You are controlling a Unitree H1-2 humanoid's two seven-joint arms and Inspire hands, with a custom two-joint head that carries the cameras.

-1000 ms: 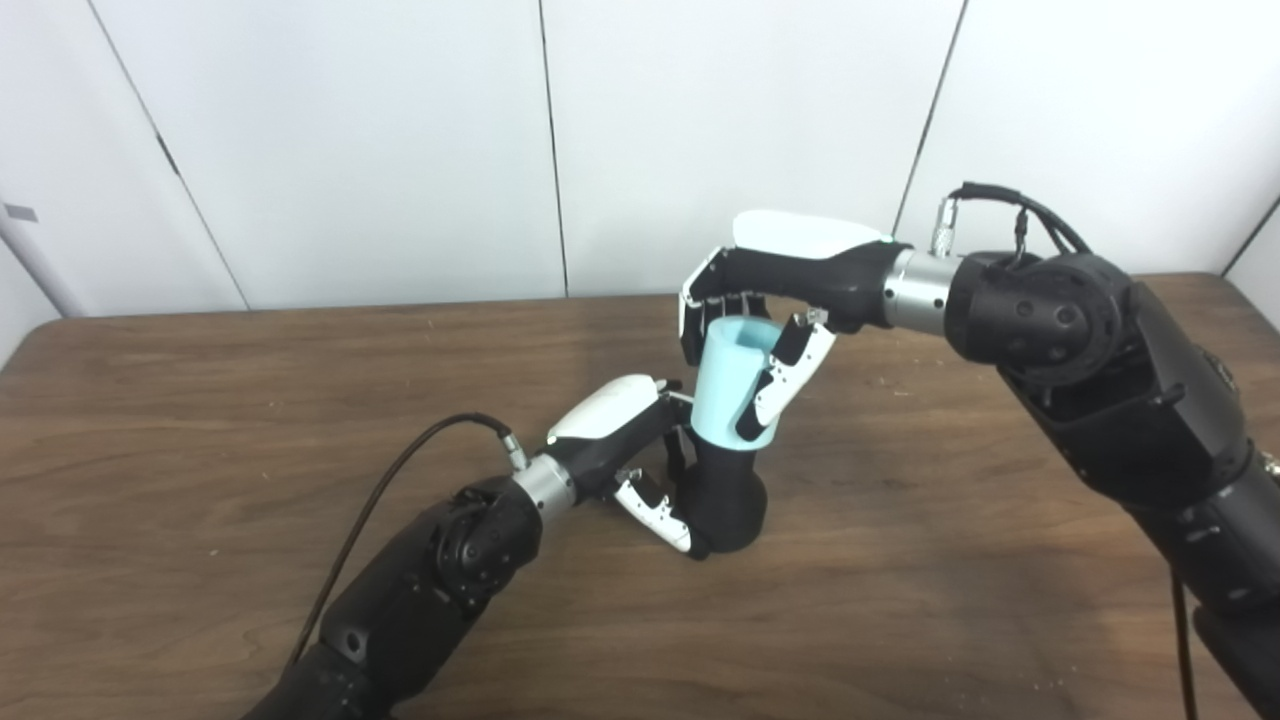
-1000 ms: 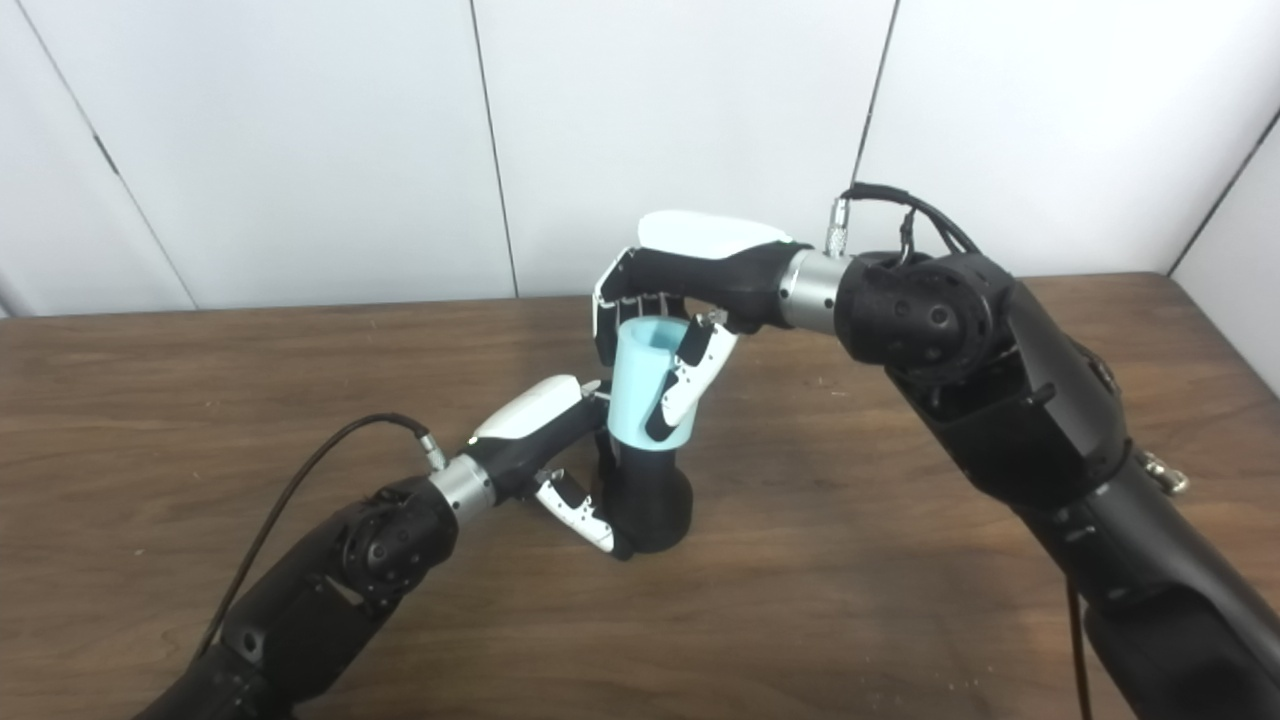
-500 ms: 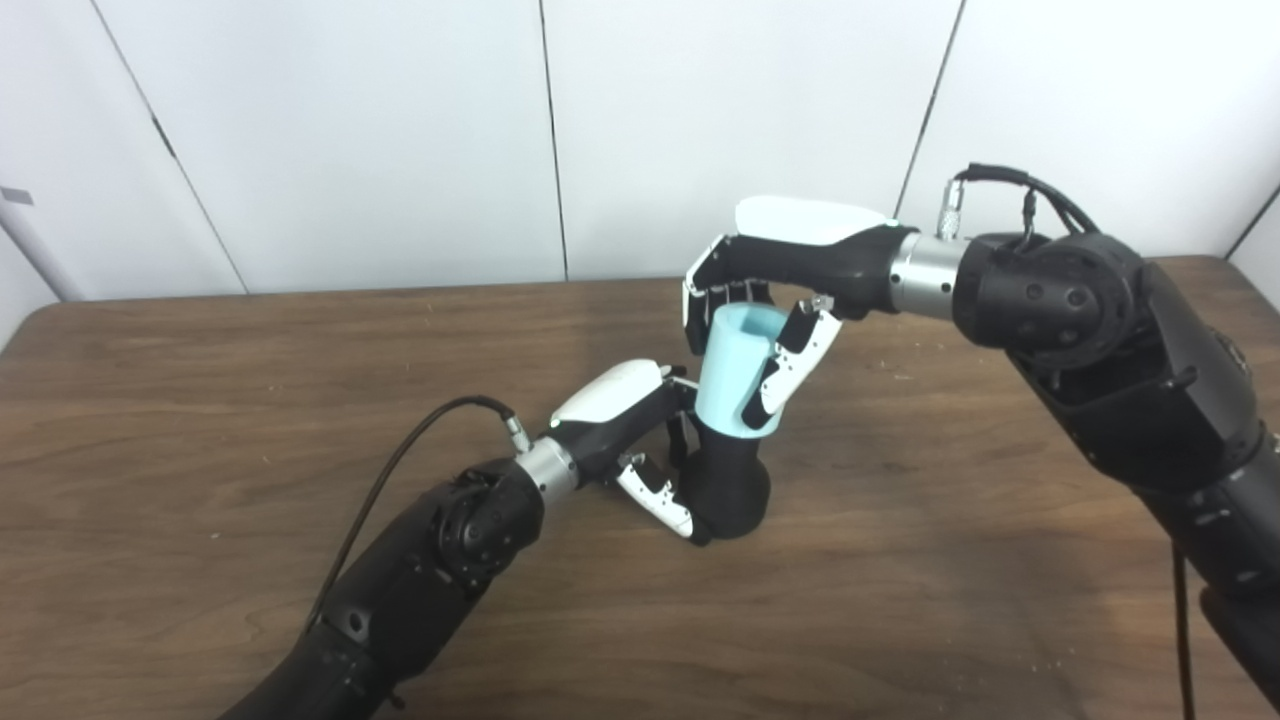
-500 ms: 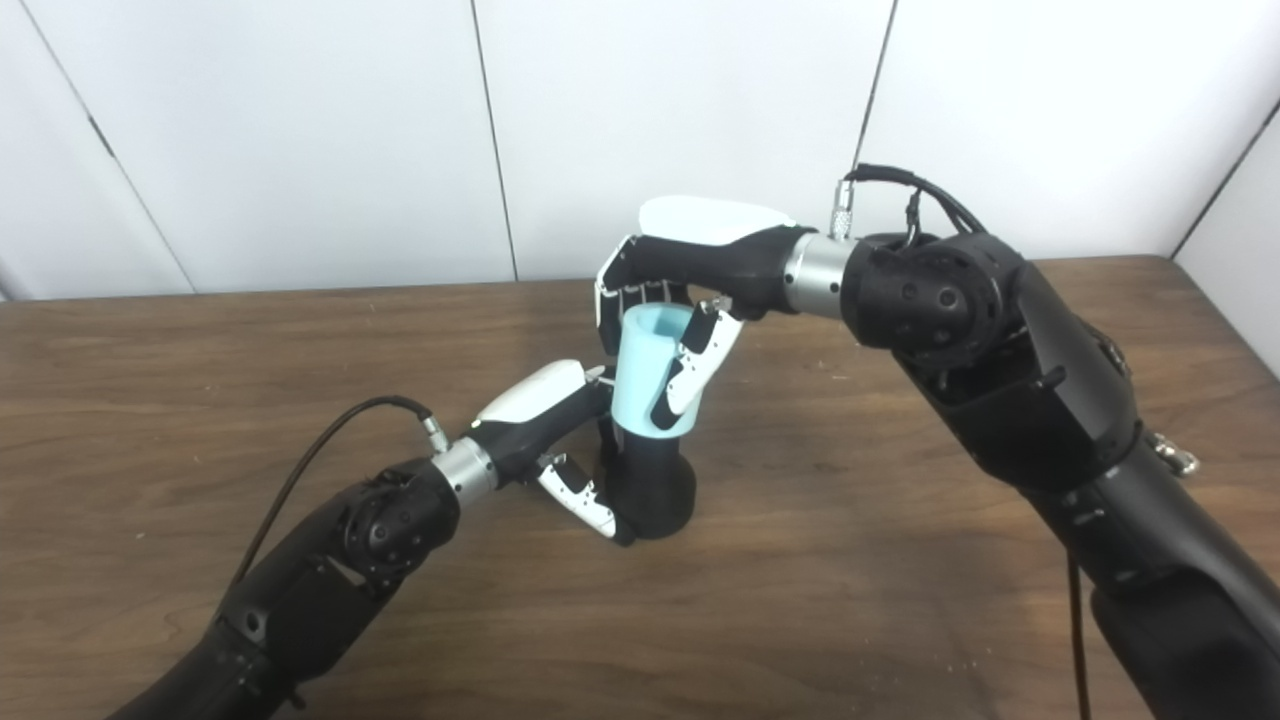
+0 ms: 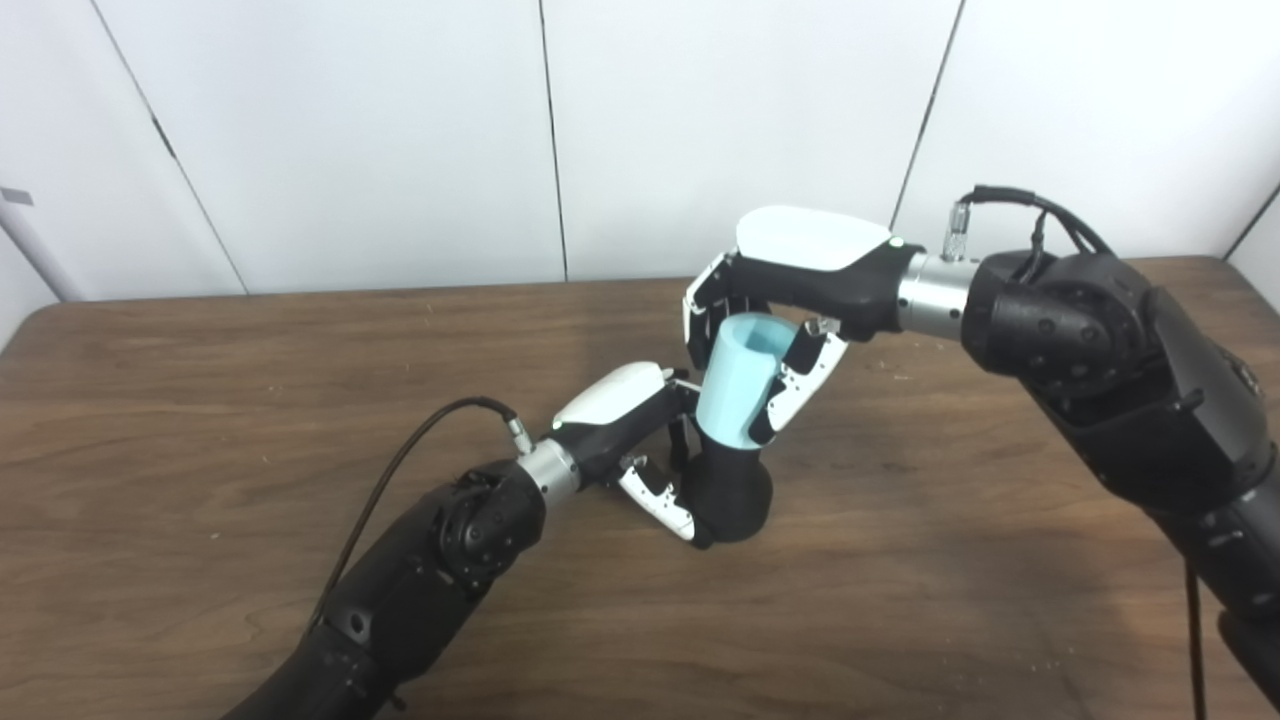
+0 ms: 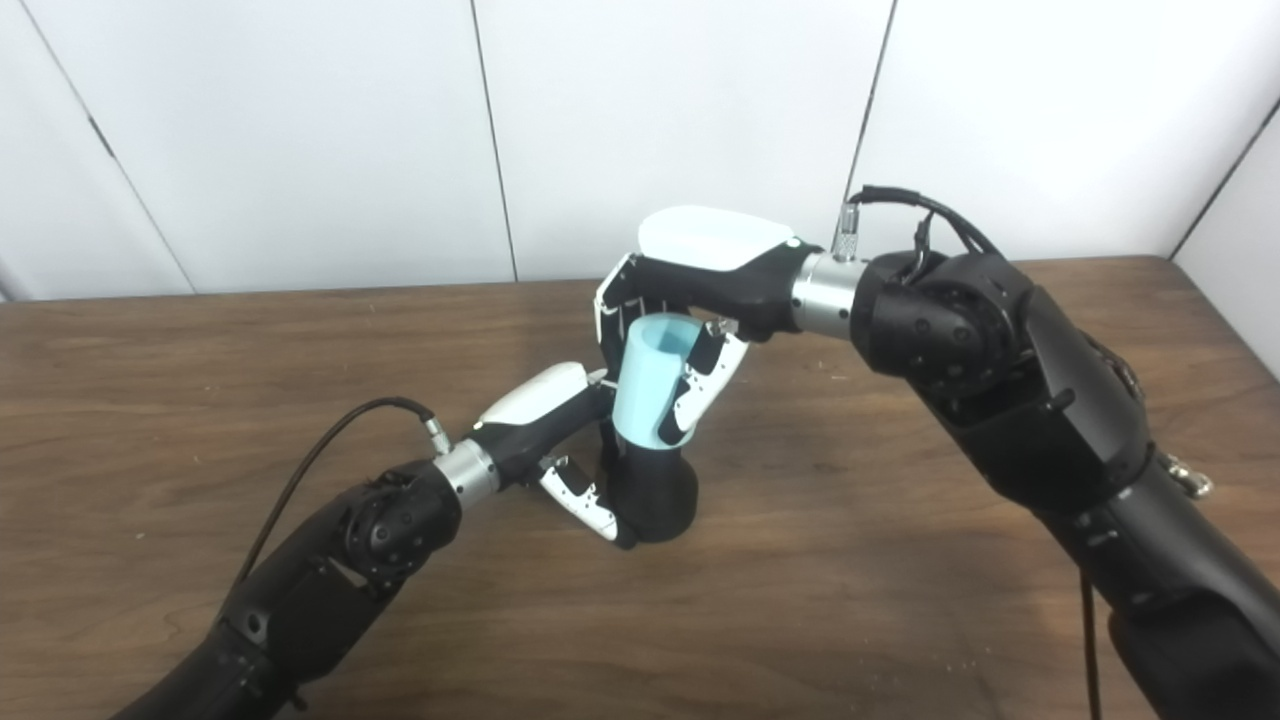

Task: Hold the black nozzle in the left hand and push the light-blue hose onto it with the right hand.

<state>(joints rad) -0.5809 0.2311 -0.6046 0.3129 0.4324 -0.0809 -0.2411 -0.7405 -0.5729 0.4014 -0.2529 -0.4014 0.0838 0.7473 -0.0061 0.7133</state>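
Right now I have my left hand (image 5: 640, 440) wrapped around the black nozzle (image 5: 728, 495), fingers curled behind it and the black-tipped white thumb pressed across its near side, low down by the wide base. The nozzle stands on the worktop (image 5: 200, 400) roughly midway between its left and right edges, a little toward the far edge, its base touching the wood.

My right hand (image 6: 690, 300) comes in from above and clamps the light-blue hose (image 6: 652, 385): fingers (image 6: 610, 310) folded down over the far side of the open rim, thumb lying along the near side of the tube. The hose sits on top of the nozzle, its lower edge over the nozzle's narrow upper part, and it leans so the open mouth tips toward the right edge of the worktop. How deep the nozzle reaches inside the hose I cannot tell, since the tube covers it.

From the left eye view I see more of the gap between my left thumb and the nozzle's base, plus a small grey patch on the white wall at the far left. From the right eye view the hollow mouth of the hose shows more clearly, and a small metal clip (image 6: 1185, 478) hangs off my right forearm.
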